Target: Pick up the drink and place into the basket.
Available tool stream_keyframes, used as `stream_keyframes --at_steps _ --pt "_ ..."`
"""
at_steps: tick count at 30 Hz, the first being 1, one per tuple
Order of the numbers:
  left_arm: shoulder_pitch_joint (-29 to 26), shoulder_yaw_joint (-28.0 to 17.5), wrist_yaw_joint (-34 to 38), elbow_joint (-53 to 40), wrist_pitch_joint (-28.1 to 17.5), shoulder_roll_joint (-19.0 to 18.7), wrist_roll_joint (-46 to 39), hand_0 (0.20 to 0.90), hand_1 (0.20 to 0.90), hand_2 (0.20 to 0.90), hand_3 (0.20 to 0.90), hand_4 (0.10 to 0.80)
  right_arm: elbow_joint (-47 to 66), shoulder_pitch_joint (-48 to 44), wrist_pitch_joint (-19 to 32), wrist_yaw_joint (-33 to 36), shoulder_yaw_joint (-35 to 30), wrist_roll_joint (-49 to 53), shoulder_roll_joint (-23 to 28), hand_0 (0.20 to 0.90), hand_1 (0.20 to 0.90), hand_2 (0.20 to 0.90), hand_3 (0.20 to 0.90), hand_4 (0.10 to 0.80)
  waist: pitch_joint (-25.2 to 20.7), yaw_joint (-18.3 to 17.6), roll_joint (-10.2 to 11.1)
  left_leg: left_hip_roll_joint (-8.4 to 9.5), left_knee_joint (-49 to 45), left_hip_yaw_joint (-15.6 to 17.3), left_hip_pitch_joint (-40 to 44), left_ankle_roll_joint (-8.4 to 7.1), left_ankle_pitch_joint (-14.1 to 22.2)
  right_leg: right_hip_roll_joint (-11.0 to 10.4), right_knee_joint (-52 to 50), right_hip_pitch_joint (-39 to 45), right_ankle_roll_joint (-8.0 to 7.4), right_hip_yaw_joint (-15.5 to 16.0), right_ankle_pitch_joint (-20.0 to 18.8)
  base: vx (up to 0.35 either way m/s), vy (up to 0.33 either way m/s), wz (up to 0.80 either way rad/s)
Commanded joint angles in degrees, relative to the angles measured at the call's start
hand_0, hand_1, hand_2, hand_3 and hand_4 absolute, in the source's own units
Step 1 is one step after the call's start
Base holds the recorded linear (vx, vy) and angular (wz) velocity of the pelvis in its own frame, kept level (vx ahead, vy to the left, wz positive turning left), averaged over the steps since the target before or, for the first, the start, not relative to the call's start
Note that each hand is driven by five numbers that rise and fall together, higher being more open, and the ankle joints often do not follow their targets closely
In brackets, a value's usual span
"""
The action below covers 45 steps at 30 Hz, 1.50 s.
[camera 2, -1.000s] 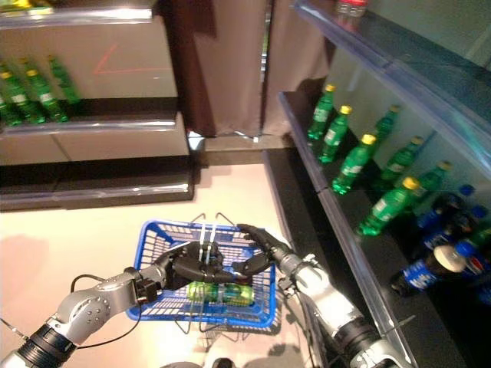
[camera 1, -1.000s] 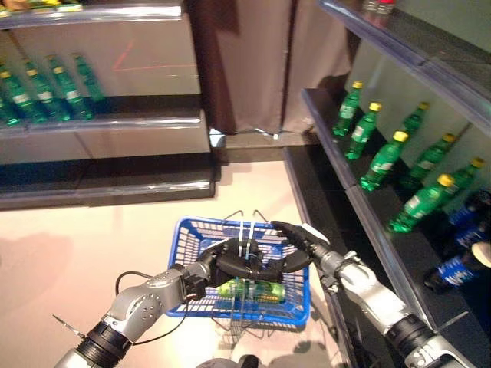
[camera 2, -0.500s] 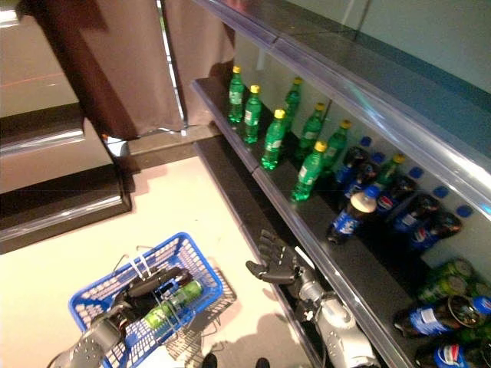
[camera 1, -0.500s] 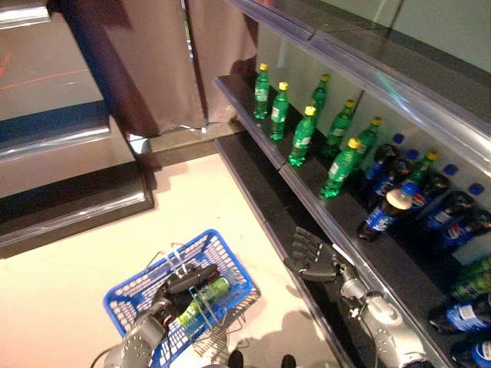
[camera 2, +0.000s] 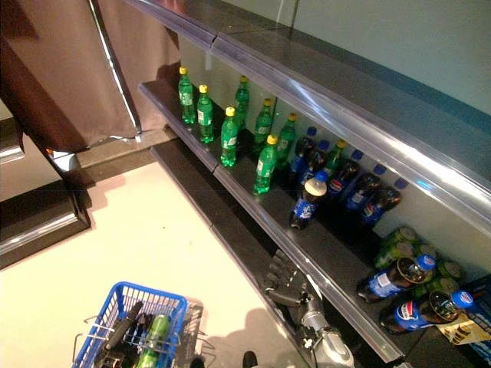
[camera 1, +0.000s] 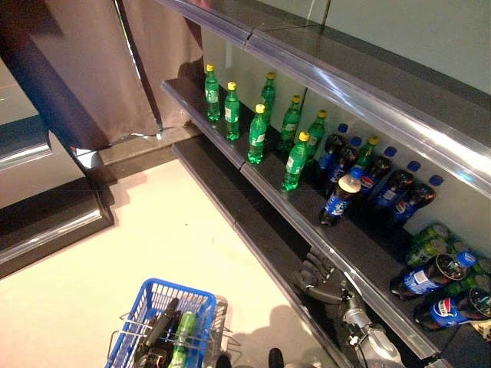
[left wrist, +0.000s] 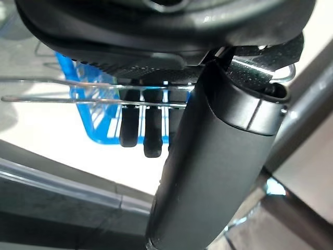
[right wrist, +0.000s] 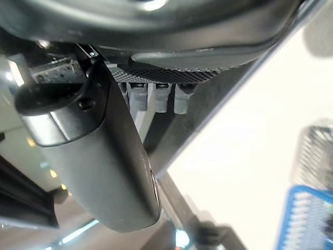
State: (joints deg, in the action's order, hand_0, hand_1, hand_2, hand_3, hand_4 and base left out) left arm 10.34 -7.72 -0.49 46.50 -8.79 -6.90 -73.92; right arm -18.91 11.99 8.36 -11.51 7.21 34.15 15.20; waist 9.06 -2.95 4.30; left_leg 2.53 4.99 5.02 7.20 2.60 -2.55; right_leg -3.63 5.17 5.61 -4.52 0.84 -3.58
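Note:
A green drink bottle [camera 1: 182, 337] lies inside the blue basket [camera 1: 180, 290] at the lower left of the eye views. My left hand [camera 1: 157, 331] sits over the basket, its fingers [left wrist: 136, 130] hooked round the wire handles [left wrist: 62, 98]. My right hand [camera 1: 318, 277] hangs apart from the basket at the lower right, close to the front edge of the low shelf [camera 1: 268, 195]. Its fingers [right wrist: 156, 96] are straight and hold nothing.
On the right shelf stand several green bottles [camera 1: 257, 134] and dark cola bottles [camera 1: 337, 201], with cans [camera 1: 426, 241] and more bottles [camera 1: 430, 277] further right. A brown curtain [camera 1: 84, 61] hangs at the back. Another low shelf [camera 1: 46, 222] runs along the left.
The camera has swung right toward the shelf. My right hand has left the basket and moved over by the shelf edge. The left hand keeps hold of the handles.

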Motion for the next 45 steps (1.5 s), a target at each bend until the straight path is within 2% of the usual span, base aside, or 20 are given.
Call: stream_keyframes --at_steps 1,21,30,37,39,42,45 --pt "-6.2 -3.9 -7.2 -5.9 -11.7 -4.1 -2.2 0.300 0.300 0.300 0.200 0.100 0.7 -4.2 6.5 0.7 0.6 -1.2 0.7 0.900 0.900 0.900 0.900 0.800 -6.8 1.8 -1.9 1.64 -2.6 0.4 1.7 -1.96 8.4 2.5 -0.2 0.4 -0.80 1.4 2.8 -0.007 -0.014 -0.04" --pt "-3.2 -4.7 -10.5 -5.0 -11.1 -4.9 -4.6 0.300 0.300 0.300 0.200 0.100 2.0 -2.8 5.4 1.5 1.7 -4.3 1.9 0.900 0.900 0.900 0.900 0.800 -6.9 2.3 -3.0 2.44 -2.7 -2.1 1.3 -1.43 8.7 2.2 -0.6 0.6 -0.25 1.7 3.2 0.018 0.010 -0.02" --pt "-3.4 -4.3 -10.6 -4.7 -11.4 -4.4 -5.0 0.300 0.300 0.300 0.200 0.100 2.6 -2.9 5.1 1.9 2.4 -5.7 1.9 0.900 0.900 0.900 0.900 0.800 -5.9 3.3 -3.1 3.38 -4.8 -4.5 0.5 -0.65 9.5 0.6 -3.9 0.0 -0.21 2.4 4.4 0.008 0.087 0.03" --pt "-4.1 -4.9 -11.2 -3.8 -11.2 -4.6 -4.1 0.300 0.300 0.300 0.200 0.100 2.2 -3.9 6.0 4.1 2.8 -6.7 1.4 0.900 0.900 0.900 0.900 0.800 -4.4 4.8 -3.0 5.39 -7.1 -8.1 0.2 1.17 10.9 -2.4 -11.6 -2.8 -1.42 4.1 4.6 0.002 0.145 0.26" --pt "-4.3 -5.8 -11.3 -3.1 -10.2 -5.3 -3.8 0.300 0.300 0.300 0.200 0.100 2.1 -4.3 6.9 5.0 3.1 -7.0 1.5 0.900 0.900 0.900 0.900 0.800 -3.2 5.0 -3.0 6.42 -8.5 -10.0 -0.3 2.14 11.3 -3.7 -17.8 -6.4 -2.07 3.7 2.8 -0.007 0.187 0.29" --pt "-5.2 -6.2 -11.4 -1.9 -9.3 -6.3 -2.6 0.300 0.300 0.300 0.200 0.100 2.4 -4.8 7.1 6.1 3.5 -7.2 1.7 0.900 0.900 0.900 0.900 0.800 -2.2 5.0 -3.6 7.41 -9.6 -11.8 -1.1 2.83 11.2 -4.6 -26.6 -9.9 -1.52 2.3 0.2 0.000 0.198 0.28" --pt "-6.0 -6.7 -11.0 -1.3 -8.8 -7.0 -2.5 0.300 0.300 0.300 0.200 0.100 2.5 -5.1 7.0 6.2 3.8 -7.0 1.9 0.900 0.900 0.900 0.900 0.800 -1.8 5.6 -4.1 8.03 -10.4 -12.5 -1.5 3.03 11.0 -6.2 -34.2 -13.1 -1.40 2.3 -3.0 0.038 0.156 0.35"
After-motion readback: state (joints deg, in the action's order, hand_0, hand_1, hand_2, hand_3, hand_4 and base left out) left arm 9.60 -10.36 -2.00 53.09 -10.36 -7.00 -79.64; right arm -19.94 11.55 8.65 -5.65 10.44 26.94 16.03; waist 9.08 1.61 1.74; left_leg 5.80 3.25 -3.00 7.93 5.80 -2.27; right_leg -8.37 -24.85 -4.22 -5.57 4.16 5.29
